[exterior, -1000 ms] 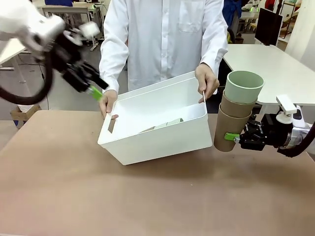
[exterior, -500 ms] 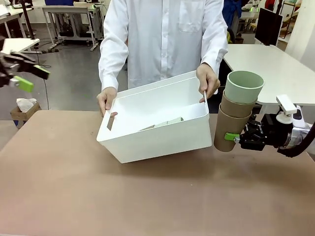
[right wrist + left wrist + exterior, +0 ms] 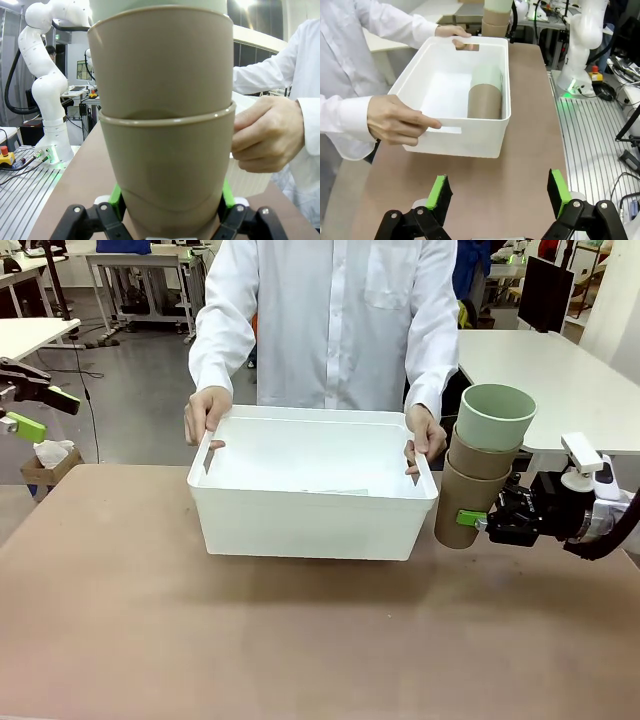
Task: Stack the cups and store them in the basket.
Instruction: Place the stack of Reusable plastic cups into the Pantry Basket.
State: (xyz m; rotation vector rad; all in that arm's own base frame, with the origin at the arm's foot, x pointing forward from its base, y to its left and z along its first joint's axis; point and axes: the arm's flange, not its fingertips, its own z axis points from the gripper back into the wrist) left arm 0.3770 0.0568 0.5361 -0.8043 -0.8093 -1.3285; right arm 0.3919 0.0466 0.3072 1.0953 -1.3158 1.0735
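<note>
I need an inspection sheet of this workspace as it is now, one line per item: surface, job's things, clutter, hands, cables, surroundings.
Surface: brown table, no spills seen.
Job's things: white basket is held level above the table, the person's hands gripping its short ends; a stack of cups lies on its side inside; a second stack, two brown cups with a mint one on top, is outside, to its right.
Clutter: nothing seen.
Hands: left hand open, holding nothing; right hand shut on the second stack.
Cables: black cable loops at the right wrist.
Surroundings: white side table behind; cardboard box on the floor.
</note>
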